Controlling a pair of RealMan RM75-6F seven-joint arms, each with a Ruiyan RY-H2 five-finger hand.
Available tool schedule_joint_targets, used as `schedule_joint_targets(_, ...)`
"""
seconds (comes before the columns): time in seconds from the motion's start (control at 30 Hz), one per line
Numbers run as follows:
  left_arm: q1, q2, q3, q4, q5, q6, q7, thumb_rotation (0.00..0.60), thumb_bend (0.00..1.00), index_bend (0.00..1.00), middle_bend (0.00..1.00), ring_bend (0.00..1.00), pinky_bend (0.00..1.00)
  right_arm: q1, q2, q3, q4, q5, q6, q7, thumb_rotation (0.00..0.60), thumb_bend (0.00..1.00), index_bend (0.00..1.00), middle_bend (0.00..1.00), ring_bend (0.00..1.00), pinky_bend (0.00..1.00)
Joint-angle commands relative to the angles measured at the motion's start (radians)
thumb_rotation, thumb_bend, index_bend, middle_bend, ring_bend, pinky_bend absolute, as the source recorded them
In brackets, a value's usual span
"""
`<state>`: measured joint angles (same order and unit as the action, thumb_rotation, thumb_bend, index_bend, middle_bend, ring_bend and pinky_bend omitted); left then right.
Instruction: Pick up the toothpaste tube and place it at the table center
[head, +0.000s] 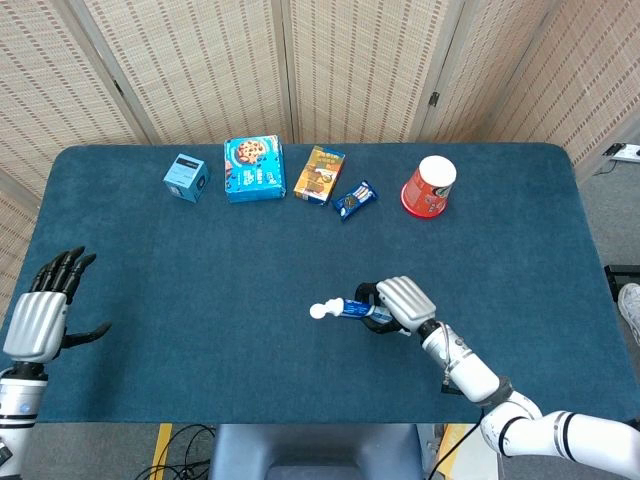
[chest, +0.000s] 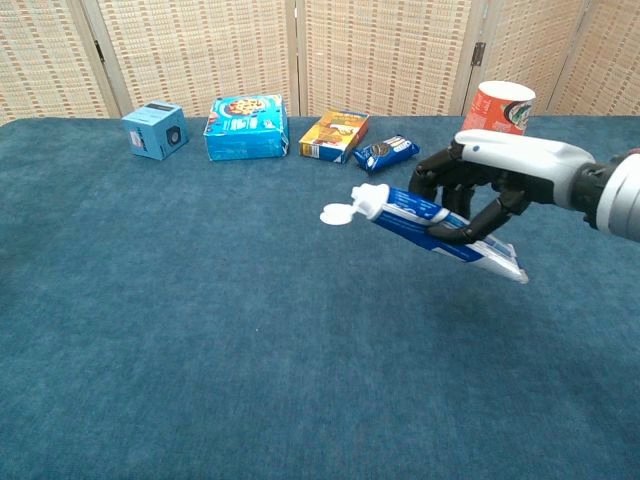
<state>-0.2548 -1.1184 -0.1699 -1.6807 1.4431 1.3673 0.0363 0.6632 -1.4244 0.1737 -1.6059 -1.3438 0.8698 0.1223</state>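
Observation:
The toothpaste tube (chest: 420, 217) is blue and white with a white cap pointing left. My right hand (chest: 500, 175) grips it around the middle and holds it in the air above the blue table (chest: 200, 330), the cap end tilted upward. In the head view the tube (head: 350, 309) sticks out to the left of the right hand (head: 398, 303), a little right of the table's middle. My left hand (head: 42, 312) hangs at the table's left edge with its fingers spread, holding nothing.
Along the far edge stand a small blue cube box (head: 187, 178), a blue cookie box (head: 254, 168), an orange box (head: 320, 174), a blue snack packet (head: 354, 199) and a red cup (head: 429, 186) upside down.

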Motion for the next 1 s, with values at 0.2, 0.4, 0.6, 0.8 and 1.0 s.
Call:
schedule_joint_targets(0.2,-0.105,-0.045,-0.019,0.0,0.061,-0.074,-0.009,0.6,0.06,0.02,0.08,0.07,0.14,0.058,-0.036,0.052,-0.042,-0.019,-0.017,0.118,0.6,0.65,0.68,0.67,0.54,0.48)
schedule_joint_targets(0.4,-0.162,-0.085,-0.028,-0.021,0.107,-0.088,0.0,0.6,0.06,0.0,0.06,0.07,0.14,0.089,-0.099,0.07,-0.022,-0.032,0.002,0.144,0.6,0.65,0.68,0.67,0.54,0.48)
schedule_joint_targets(0.6,-0.214,-0.132,-0.035,-0.038,0.143,-0.093,0.012,0.6,0.06,0.0,0.06,0.07,0.14,0.11,-0.176,0.079,0.03,-0.051,0.04,0.183,0.6,0.65,0.68,0.67,0.54,0.48)
schedule_joint_targets(0.8,-0.251,-0.167,-0.026,-0.043,0.154,-0.115,0.027,0.6,0.06,0.0,0.06,0.07,0.14,0.116,-0.224,0.077,0.075,-0.067,0.074,0.232,0.6,0.65,0.68,0.67,0.54,0.48)
schedule_joint_targets(1.0,-0.279,-0.214,-0.023,-0.034,0.147,-0.128,0.036,0.6,0.06,0.0,0.05,0.07,0.14,0.126,-0.248,0.077,0.094,-0.072,0.086,0.253,0.6,0.65,0.68,0.67,0.54,0.48)
